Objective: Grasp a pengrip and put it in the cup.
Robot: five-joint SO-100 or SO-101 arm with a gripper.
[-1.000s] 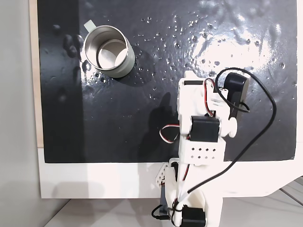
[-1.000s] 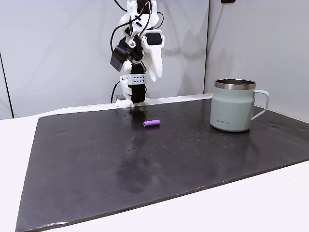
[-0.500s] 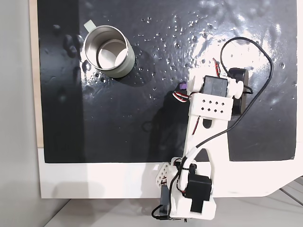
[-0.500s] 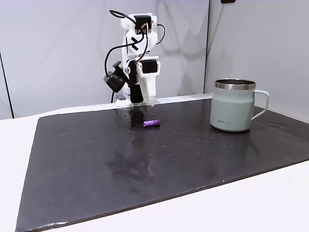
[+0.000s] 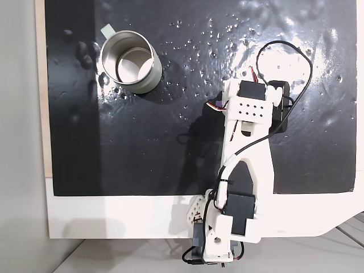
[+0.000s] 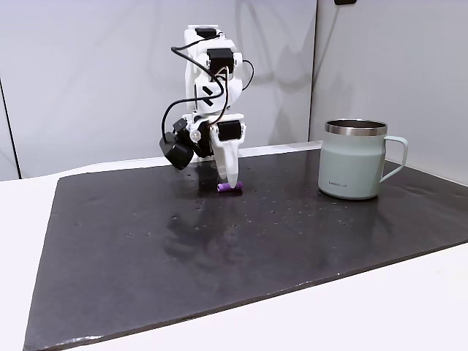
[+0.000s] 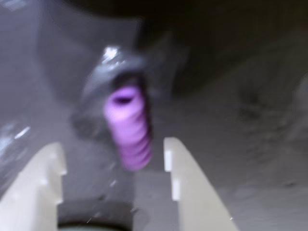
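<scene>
The purple ribbed pengrip (image 7: 127,127) lies on the black mat. In the wrist view its near end sits between my two pale fingers, close to the right finger (image 7: 185,178). My gripper (image 7: 110,147) is open around it, and I cannot tell whether a finger touches it. From the side, the gripper (image 6: 229,183) points straight down with its tip at the pengrip (image 6: 229,188). The cup (image 6: 355,170), grey-green with a steel rim, stands upright well to the right. From above, the cup (image 5: 128,61) is at the upper left, and the arm (image 5: 244,148) covers the gripper.
A glossy black mat (image 5: 114,148) covers the table, with a white border at the arm's base (image 5: 222,233). A black camera module (image 6: 177,151) and loose cables hang at the wrist. Open mat lies between pengrip and cup.
The arm has unfolded from a raised pose, reached forward and lowered. The gripper has come down from high above the mat onto the pengrip. Pengrip and cup have not moved.
</scene>
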